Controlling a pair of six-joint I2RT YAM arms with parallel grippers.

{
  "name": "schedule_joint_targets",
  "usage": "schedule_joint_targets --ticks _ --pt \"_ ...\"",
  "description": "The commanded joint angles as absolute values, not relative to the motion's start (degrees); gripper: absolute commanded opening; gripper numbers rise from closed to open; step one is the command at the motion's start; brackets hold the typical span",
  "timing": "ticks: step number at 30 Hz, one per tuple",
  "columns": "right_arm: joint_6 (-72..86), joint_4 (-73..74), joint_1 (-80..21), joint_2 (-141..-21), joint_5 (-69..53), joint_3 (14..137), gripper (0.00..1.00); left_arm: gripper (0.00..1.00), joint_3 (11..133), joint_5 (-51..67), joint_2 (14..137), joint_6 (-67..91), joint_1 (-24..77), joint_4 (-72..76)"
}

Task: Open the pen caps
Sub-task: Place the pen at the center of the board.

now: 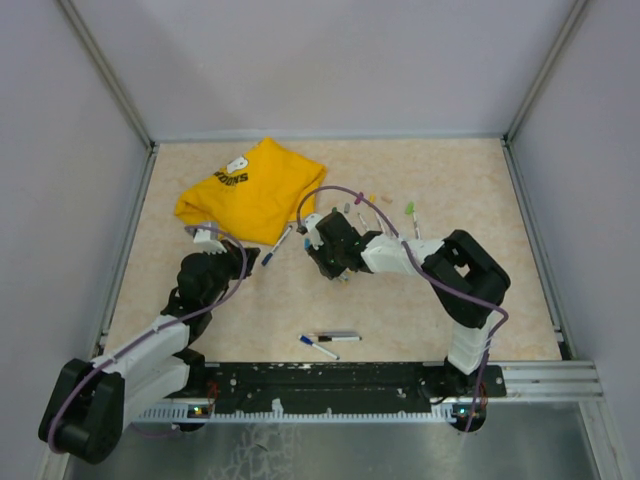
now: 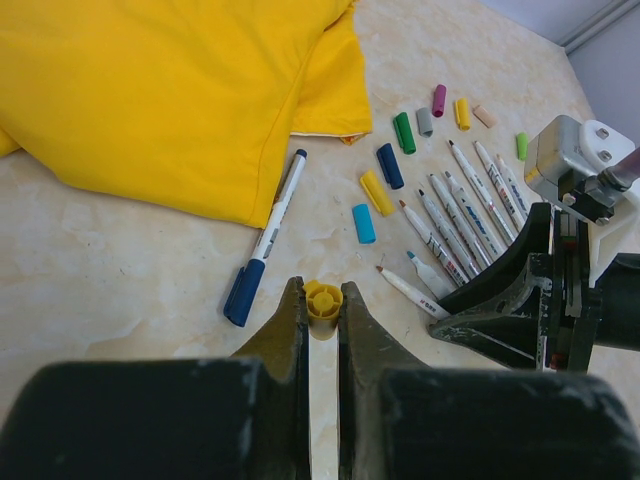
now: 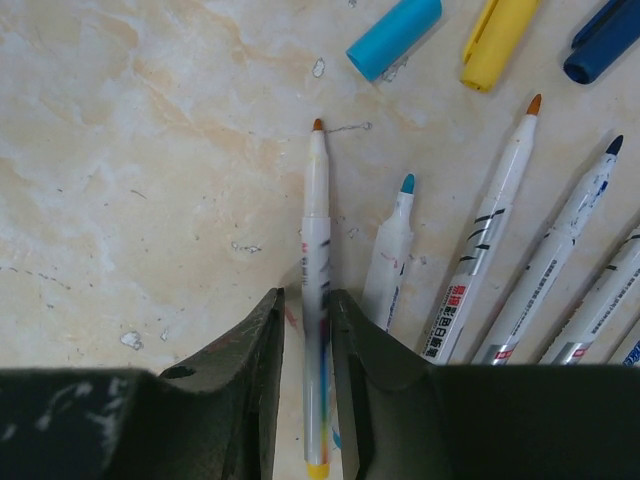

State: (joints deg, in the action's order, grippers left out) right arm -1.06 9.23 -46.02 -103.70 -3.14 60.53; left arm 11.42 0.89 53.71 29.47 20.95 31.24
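The left pincer (image 2: pixel 322 292) pinched a yellow cap (image 2: pixel 322 303) at its tips, while the right pincer (image 3: pixel 308 300) — jaws narrowly parted, slack beside the shaft — straddled the uncapped pen (image 3: pixel 316 220) on the bench (image 3: pixel 130 150), seemingly to lay it beside the bare pens (image 3: pixel 485 240) just right of it.

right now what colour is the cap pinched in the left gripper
Yellow; the cap in the left gripper shows best in the left wrist view.

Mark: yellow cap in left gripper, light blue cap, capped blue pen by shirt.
yellow cap (image 2: pixel 323 298), left wrist view, round top.
light blue cap (image 2: pixel 364 223), left wrist view, mid-body.
capped blue pen (image 2: pixel 270 230), left wrist view, white barrel.
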Motion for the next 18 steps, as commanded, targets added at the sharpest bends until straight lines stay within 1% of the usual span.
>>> schedule_joint_targets --ticks 1,18 --pt "-2.5 10.8 -46.1 -103.3 -2.8 62.6 0.26 0.01 10.9 0.9 53.2 28.7 20.8 32.4" --pt "-5.4 11.5 -46.1 -99.2 -3.3 62.7 0.27 0.01 10.9 1.8 53.3 28.7 20.7 32.4"
